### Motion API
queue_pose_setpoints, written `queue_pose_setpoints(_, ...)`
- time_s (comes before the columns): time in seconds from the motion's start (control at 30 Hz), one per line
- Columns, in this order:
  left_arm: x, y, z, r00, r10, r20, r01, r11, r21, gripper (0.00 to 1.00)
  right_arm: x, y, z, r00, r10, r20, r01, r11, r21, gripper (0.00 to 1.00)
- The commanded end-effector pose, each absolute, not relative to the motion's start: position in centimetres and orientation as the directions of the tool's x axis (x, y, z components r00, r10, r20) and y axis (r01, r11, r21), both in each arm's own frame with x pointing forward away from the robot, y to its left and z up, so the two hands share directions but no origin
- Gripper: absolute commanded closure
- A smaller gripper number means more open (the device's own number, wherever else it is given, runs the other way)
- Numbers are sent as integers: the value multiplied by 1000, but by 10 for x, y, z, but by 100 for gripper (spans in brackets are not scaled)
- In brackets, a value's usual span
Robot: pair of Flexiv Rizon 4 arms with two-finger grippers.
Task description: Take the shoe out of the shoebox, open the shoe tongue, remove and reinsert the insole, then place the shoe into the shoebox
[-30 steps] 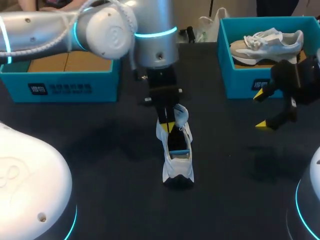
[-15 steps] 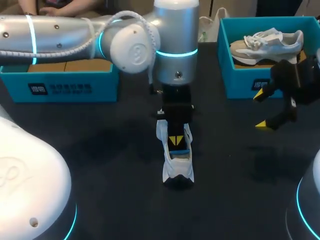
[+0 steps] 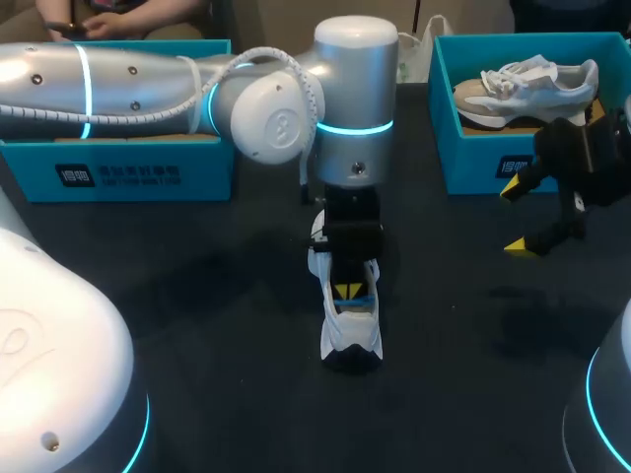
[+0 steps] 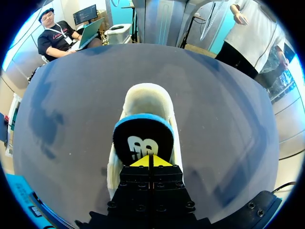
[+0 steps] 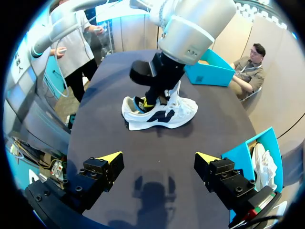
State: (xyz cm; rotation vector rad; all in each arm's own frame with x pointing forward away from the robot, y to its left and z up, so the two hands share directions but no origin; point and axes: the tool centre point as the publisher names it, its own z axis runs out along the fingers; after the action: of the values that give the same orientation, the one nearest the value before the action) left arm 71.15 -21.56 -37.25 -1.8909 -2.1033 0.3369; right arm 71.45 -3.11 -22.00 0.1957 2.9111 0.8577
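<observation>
– So, where does the left gripper [image 3: 347, 290] stand?
– Straight down into the white shoe [image 3: 352, 337], which sits on its sole mid-table, well apart from both boxes. From above, the gripper's black body covers the toe and laces. Only the heel end and a strip of collar show below the fingers.

– And the fingers themselves?
– Narrow. In the left wrist view the yellow tips [image 4: 144, 162] meet in a thin seam, pinched on the near edge of the insole [image 4: 143, 140], which is black with a blue rim. Its heel end rises just ahead of the tips, over the shoe's opening. The front part is hidden under the fingers.

– The right gripper [image 3: 518, 217]?
– Spread wide with nothing between its tips, hanging above the dark table [image 3: 197, 296] just in front of the blue shoebox [image 3: 473, 163]. Its wrist view has the white shoe side-on, well ahead of the spread fingers, with the left arm [image 3: 118, 79] planted in the opening.

– What is in that box?
– A second shoe [image 3: 523, 84], pale, lying beyond the right gripper. The box's right end is cut off. A second blue box [image 3: 138, 172] lies behind the left arm, which covers most of its inside, so its contents cannot be made out.
</observation>
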Motion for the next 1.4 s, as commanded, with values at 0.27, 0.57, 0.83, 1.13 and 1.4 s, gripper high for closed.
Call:
queue_pose_setpoints(0.27,706,-215,-369,-126,991,39,924,132,-358,100,714,-31,-220,-986,152,-61,95,834,544,0)
queue_pose_setpoints(0.57,692,-221,-356,-78,996,30,915,84,-395,100,714,-31,-220,-986,152,-61,95,834,544,0)
queue_pose_setpoints(0.83,680,-226,-380,-59,997,58,912,77,-402,100,714,-31,-220,-986,152,-61,95,834,544,0)
queue_pose_setpoints(1.13,681,-219,-367,-93,995,25,926,96,-365,100,714,-31,-220,-986,152,-61,95,834,544,0)
queue_pose_setpoints(1.4,668,-223,-357,-83,997,1,928,78,-363,100,714,-31,-220,-986,152,-61,95,834,544,0)
